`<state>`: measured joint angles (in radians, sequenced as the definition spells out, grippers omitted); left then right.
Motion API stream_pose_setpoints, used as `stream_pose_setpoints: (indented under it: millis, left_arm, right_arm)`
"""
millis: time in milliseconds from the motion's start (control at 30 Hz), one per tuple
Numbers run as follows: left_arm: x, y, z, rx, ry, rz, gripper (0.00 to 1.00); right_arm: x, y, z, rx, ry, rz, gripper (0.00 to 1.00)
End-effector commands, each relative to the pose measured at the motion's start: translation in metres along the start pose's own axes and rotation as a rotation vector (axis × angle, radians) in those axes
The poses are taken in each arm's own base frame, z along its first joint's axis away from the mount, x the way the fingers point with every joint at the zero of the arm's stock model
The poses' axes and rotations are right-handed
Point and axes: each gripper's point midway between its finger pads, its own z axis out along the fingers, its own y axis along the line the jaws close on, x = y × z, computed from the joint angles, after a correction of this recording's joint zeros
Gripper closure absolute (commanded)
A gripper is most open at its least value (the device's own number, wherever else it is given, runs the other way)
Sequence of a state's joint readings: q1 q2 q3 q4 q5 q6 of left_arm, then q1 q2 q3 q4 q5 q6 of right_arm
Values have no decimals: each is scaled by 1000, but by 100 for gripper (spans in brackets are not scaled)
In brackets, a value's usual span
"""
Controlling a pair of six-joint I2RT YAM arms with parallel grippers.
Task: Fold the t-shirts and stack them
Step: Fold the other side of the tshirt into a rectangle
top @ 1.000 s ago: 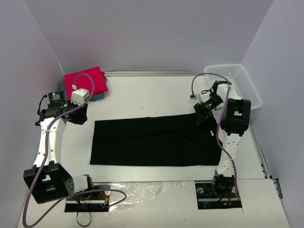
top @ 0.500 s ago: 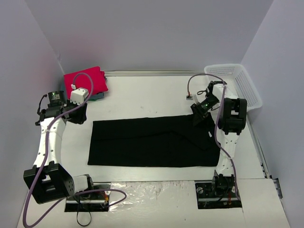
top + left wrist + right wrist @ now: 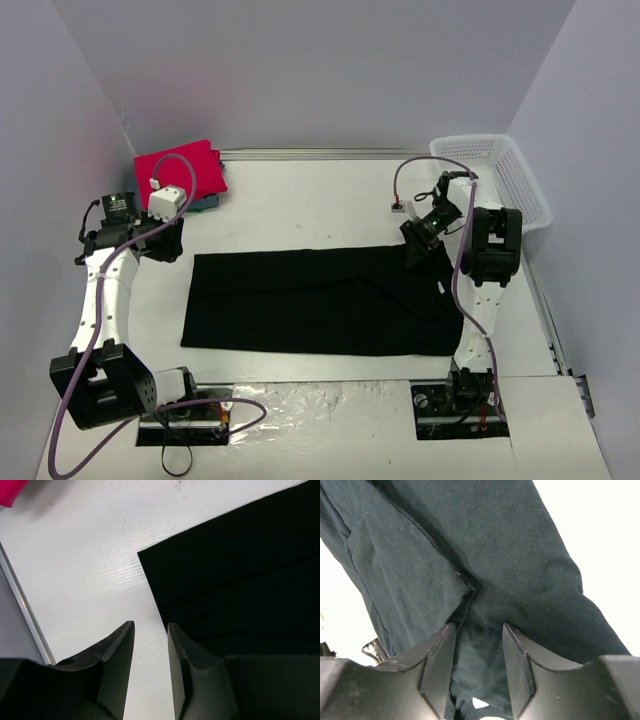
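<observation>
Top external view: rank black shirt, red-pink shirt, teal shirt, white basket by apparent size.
1. black t-shirt
2. white basket
3. red-pink t-shirt, somewhat smaller than the basket
4. teal t-shirt, only an edge shows beneath the red-pink one

The right tool [image 3: 478, 626] (jaws parted) hangs over the creased black t-shirt [image 3: 515, 555].

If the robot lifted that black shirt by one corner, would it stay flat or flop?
Probably flop: the shirt shows soft creases and folds. It lies thin and flat on the table, so it is likely light. Pushed, it would probably bunch up rather than slide whole.
</observation>
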<state>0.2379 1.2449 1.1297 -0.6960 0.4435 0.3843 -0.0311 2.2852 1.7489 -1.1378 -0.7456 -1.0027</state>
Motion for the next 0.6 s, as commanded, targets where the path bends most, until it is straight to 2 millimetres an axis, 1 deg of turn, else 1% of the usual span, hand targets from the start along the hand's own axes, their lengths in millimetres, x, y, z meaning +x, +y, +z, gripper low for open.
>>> stream_pose_setpoints:
  millis: [0,100,400,567]
  left_arm:
    - [-8,0,-8,-15,-45,-4,68]
    - [-6,-1,-7,-10,-44,-10,68]
    - [-5,0,-6,-14,-44,-14,68]
    - [-4,0,-3,-7,-35,-18,68]
  right_arm:
    - [-9,21,-25,41,-13,-33,60]
    - [-15,24,-30,54,-28,-47,59]
    - [-23,21,-22,35,-31,-53,60]
    - [-24,16,-18,30,-25,-52,61]
